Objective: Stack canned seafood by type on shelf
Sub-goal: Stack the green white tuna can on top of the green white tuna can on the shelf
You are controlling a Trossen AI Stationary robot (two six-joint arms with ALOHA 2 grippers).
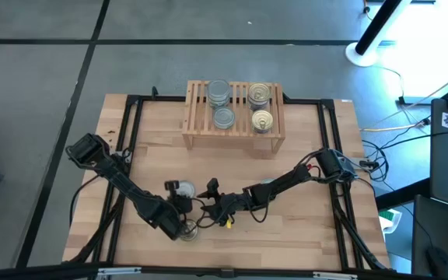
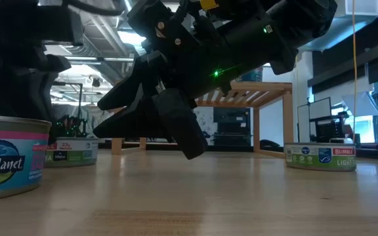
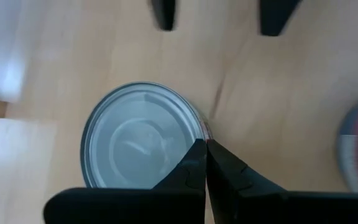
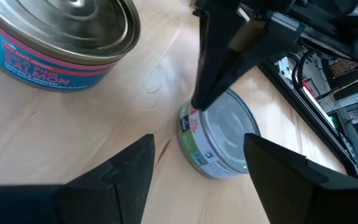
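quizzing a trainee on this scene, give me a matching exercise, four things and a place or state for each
1 left gripper
2 right gripper
3 shiny gold-topped round metal tins on the light-wood slatted shelf
4 dull silver-topped round tins on it

a open
b shelf's left half, high view
c shut
d shelf's right half, high view

Pairs: 1-c, 2-a, 3-d, 4-b

Light-wood slatted shelf (image 1: 232, 117): on it two dull silver-grey tins (image 1: 219, 92) and two shiny gold tins (image 1: 259, 95). In front of the shelf, on the pale wood table (image 1: 302, 225): silver-topped tin (image 4: 219, 142) with green, white and pink label; silver tin (image 4: 61, 43) with blue label and pink band, white lettering. Black grippers (image 3: 205, 163).
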